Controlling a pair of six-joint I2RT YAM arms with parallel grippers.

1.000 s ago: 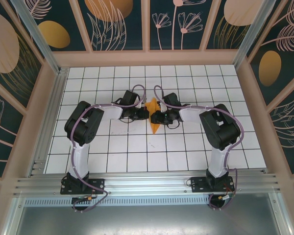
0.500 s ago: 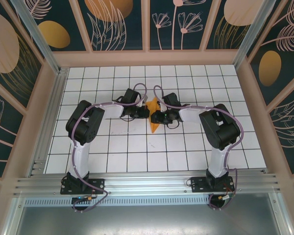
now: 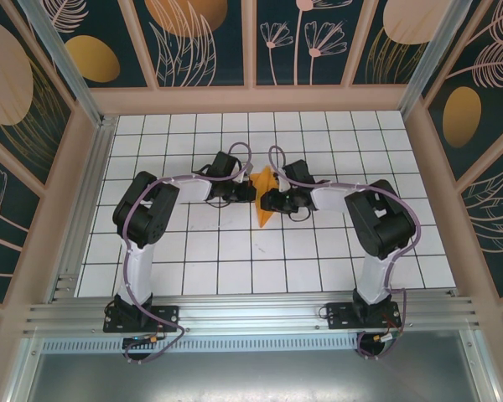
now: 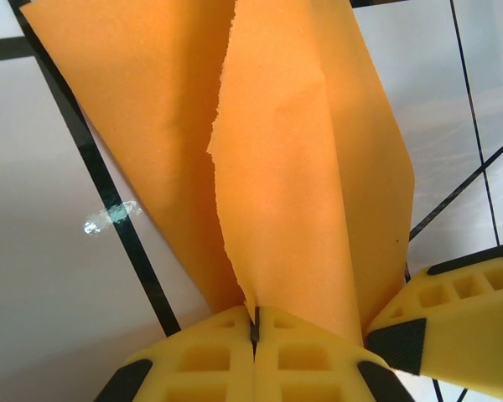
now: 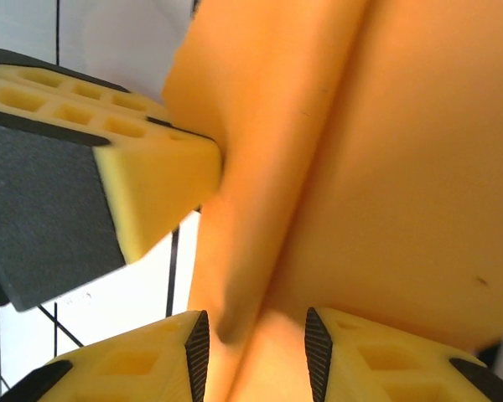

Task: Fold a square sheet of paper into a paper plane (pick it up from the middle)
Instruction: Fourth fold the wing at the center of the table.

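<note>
Two robot arms, bolted to a metal rail at the near edge of a white tiled table [image 3: 193,251], bend inward and meet over its middle. The left gripper [image 4: 254,322] has its yellow fingers pressed together on the narrow end of an orange paper plane [image 4: 293,167], pinching the layers so that the creased flaps fan upward and away from the jaws. The right gripper [image 5: 256,335] comes in from the opposite side, its jaws partly apart and the gap between the pads empty, with the same paper lying just beyond the fingertips. One of its fingers [image 4: 453,322] sits just beside the left gripper's closed tips. From above, the paper lies between the two wrists, a pointed tip poking out toward the near side and the other end toward the far side. Behind the table, dark wall panels [image 3: 201,42] with leaf and flower patterns close off the far side.
</note>
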